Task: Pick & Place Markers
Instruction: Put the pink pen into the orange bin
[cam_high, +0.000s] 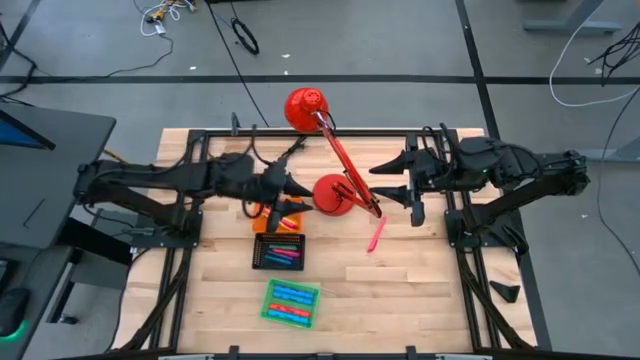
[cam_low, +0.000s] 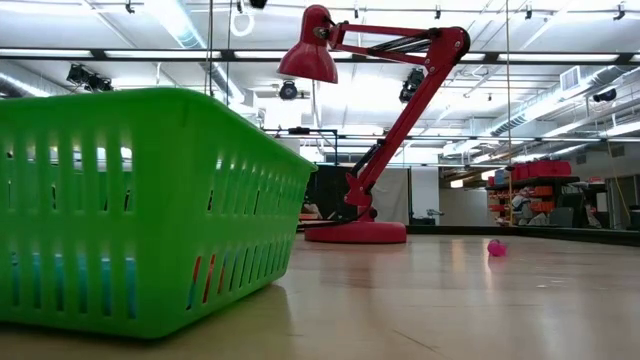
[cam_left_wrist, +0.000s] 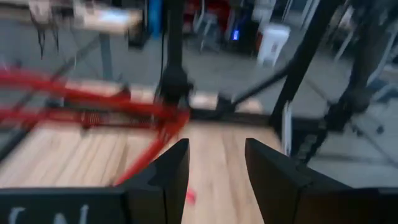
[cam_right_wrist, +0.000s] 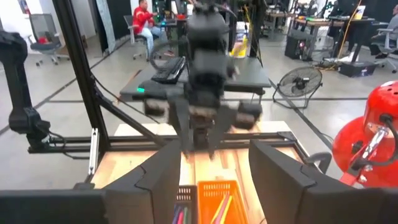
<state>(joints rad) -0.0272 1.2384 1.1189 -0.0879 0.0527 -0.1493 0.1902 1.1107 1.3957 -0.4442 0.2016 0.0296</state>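
Observation:
A pink marker (cam_high: 376, 235) lies flat on the wood table, right of the red lamp's base; its end shows in the low view (cam_low: 497, 247). Several markers lie in the black tray (cam_high: 280, 251) and in the green tray (cam_high: 291, 303). The orange tray (cam_high: 284, 218) holds some too, as the right wrist view shows (cam_right_wrist: 215, 203). My left gripper (cam_high: 297, 190) is open and empty above the orange tray, also seen in its own view (cam_left_wrist: 216, 168). My right gripper (cam_high: 383, 180) is open and empty, right of the lamp, clear of the table.
A red desk lamp stands mid-table: base (cam_high: 333, 197), slanting arm (cam_high: 345, 165), head (cam_high: 305, 108) at the far edge. It sits between the two grippers. The green tray fills the left of the low view (cam_low: 150, 210). Bare wood lies at the near right.

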